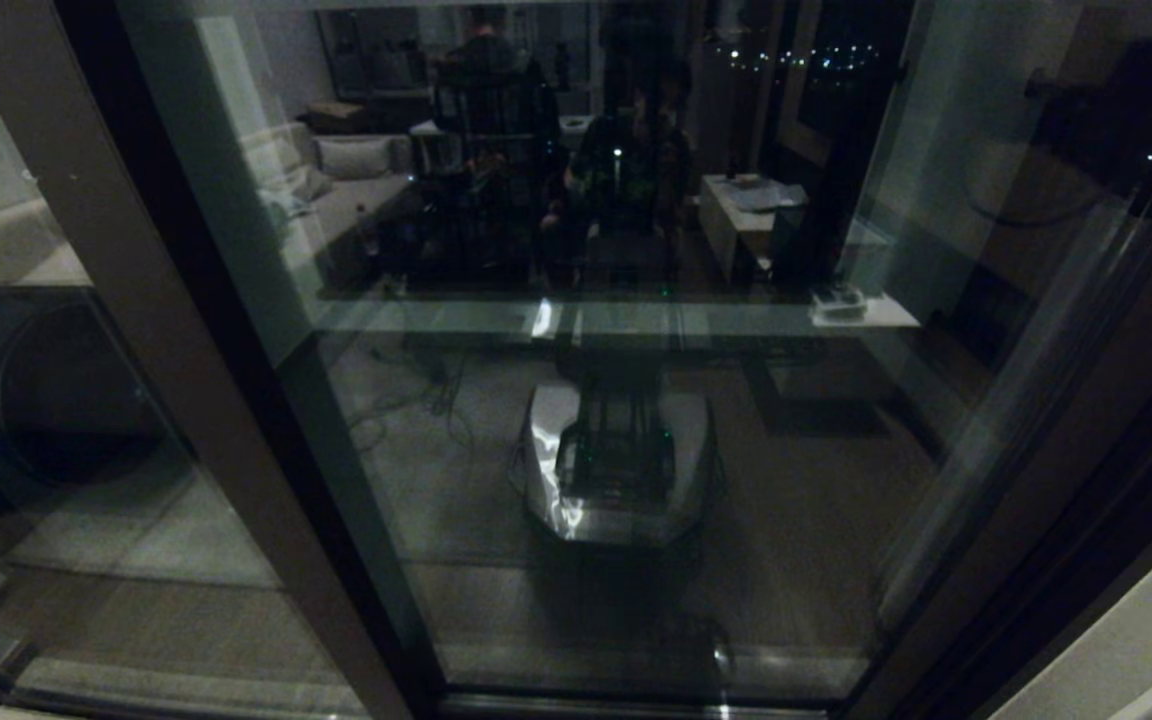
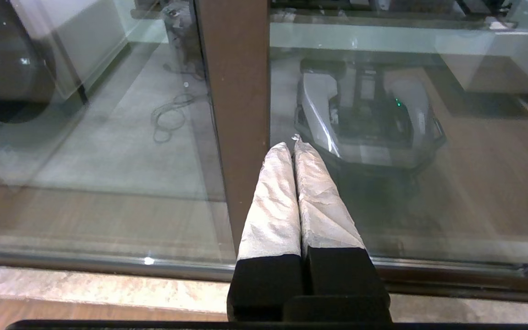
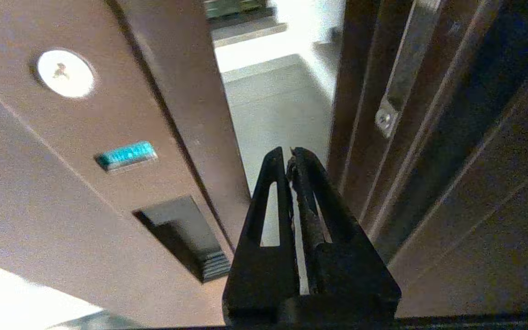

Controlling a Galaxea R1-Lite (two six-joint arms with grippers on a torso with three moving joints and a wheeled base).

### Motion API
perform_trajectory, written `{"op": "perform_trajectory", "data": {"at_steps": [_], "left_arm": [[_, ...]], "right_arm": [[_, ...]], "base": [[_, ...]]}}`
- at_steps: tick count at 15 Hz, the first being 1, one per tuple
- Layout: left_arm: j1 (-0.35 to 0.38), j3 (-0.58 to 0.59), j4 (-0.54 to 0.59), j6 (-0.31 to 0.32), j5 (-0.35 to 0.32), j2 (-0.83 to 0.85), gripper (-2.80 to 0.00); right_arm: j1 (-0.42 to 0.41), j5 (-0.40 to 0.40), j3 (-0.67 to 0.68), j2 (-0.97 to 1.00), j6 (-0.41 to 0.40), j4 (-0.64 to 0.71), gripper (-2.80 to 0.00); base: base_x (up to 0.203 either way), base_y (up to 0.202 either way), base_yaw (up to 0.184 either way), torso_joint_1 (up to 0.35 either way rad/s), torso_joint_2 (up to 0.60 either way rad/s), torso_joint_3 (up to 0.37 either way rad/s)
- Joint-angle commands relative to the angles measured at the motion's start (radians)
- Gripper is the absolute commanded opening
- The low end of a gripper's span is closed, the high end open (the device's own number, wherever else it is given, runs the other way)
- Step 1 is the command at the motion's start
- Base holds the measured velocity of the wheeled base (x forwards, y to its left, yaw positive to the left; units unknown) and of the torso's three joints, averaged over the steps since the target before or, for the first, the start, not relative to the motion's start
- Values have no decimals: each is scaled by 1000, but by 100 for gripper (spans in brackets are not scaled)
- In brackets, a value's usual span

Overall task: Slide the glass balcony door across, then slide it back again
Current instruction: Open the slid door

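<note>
The glass balcony door (image 3: 76,151) is seen slightly ajar; the right pincer (image 3: 290,153), pressed together, is poked into the gap, probably for pushing. Left pincer (image 2: 294,145) parked, pressed together.

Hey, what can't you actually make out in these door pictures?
- Right gripper: absent from the head view, past its edge.
- Whether it touches the glass balcony door: the right wrist view alone does not settle that.
- Balcony beyond: head view, room reflections in the dark glass cover it.
- Left gripper: left wrist view only.
</note>
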Motion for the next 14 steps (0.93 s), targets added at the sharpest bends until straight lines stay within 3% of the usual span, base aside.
{"op": "perform_trajectory", "data": {"at_steps": [1,14], "left_arm": [[0,2,0,0,0,0,-280],[0,2,0,0,0,0,-280]], "right_arm": [[10,56,4,5,29,-1,-280],[47,74,31,-13,45,1,-280]], "base": [[0,0,0,0,0,0],[0,0,0,0,0,0]]}}
